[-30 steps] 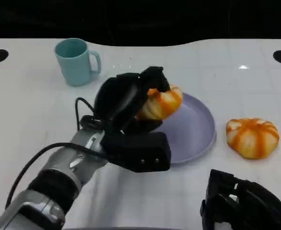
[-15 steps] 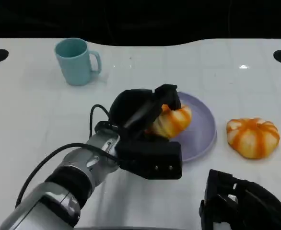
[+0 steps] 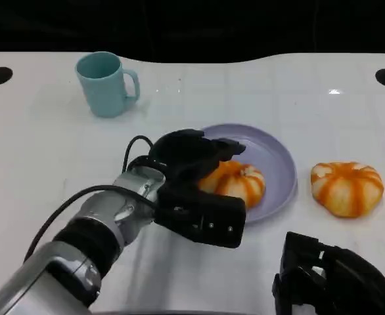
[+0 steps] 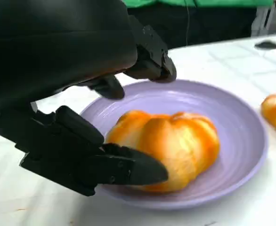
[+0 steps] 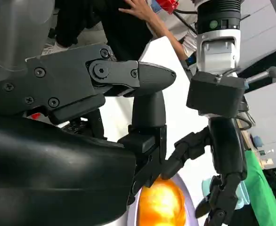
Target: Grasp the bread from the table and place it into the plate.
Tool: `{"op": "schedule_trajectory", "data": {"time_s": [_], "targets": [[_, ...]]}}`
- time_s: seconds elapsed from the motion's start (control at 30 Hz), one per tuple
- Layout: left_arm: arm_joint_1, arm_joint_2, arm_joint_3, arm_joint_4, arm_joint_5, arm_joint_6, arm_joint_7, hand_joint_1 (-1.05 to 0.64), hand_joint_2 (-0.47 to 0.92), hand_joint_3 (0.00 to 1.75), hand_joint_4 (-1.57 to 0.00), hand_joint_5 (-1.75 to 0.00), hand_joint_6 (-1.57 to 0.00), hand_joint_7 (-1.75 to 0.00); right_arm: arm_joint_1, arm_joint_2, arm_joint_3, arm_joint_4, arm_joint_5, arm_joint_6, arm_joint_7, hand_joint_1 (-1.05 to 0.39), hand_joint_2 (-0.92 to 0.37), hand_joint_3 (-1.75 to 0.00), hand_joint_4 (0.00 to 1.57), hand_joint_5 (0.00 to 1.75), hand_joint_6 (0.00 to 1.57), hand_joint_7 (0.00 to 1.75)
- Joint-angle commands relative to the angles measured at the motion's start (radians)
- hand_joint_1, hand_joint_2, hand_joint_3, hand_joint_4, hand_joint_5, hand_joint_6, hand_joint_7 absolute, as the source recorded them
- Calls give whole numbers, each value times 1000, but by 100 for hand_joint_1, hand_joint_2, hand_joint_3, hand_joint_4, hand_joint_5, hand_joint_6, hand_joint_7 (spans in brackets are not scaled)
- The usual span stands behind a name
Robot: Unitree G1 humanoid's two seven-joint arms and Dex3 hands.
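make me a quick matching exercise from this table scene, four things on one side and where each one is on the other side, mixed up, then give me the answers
Things:
1. mug
2. plate
3. bread on the plate
4. second bread

Places:
A. on the bare table, right of the plate
B. lying in the plate, beside the left hand
C. far left part of the table
D. middle of the table, between the mug and the second bread

Pairs: 1-C, 2-D, 3-B, 4-A

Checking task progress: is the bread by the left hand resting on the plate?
Yes, in the left wrist view the bread sits on the purple plate.
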Motion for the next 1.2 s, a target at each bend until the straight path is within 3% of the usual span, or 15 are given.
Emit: {"op": "schedule_trajectory", "data": {"time_s": [0.03, 0.3, 0.57, 0.63, 0.73, 0.87, 1.03, 1.2], "targets": [[12, 47, -7, -73, 8, 27, -51, -94, 92, 65, 0, -31, -12, 0, -1, -11, -4, -3, -2, -7, 2, -55, -92, -42, 62, 175, 39, 175], [125, 113, 82, -241, -113, -41, -82, -88, 92, 59, -4, -36, -18, -3, -3, -8, -5, 0, 1, -7, 3, -55, -92, -42, 62, 175, 39, 174], [274, 98, 236, -318, -331, -197, -63, -77, 92, 46, -25, -50, -37, -10, -4, -5, -6, 0, 10, 1, 6, -54, -92, -44, 62, 175, 39, 174], [307, 91, 267, -337, -388, -226, -84, -75, 92, 44, -28, -62, -43, -11, -2, -5, -5, -4, 8, 4, 0, -55, -92, -42, 62, 175, 40, 174], [357, 78, 315, -354, -505, -293, -145, -68, 92, 38, -26, -99, -52, -19, -1, -5, -7, -5, 13, 9, 3, -54, -92, -42, 62, 175, 40, 173], [457, 49, 383, -429, -712, -302, -283, -61, 92, 30, -35, -144, -42, -96, -1, -9, -5, -6, 10, 8, 5, -54, -92, -42, 62, 175, 40, 173], [590, 11, 437, -563, -872, -250, -366, -64, 92, 31, -48, -172, -39, -150, -2, -11, -5, -8, 11, 15, 4, -55, -92, -42, 62, 175, 41, 172], [714, 20, 459, -747, -1021, -51, -475, -65, 92, 35, -58, -175, -45, -164, -3, -5, -3, -5, 8, 10, 3, -54, -92, -42, 62, 175, 41, 172]]}}
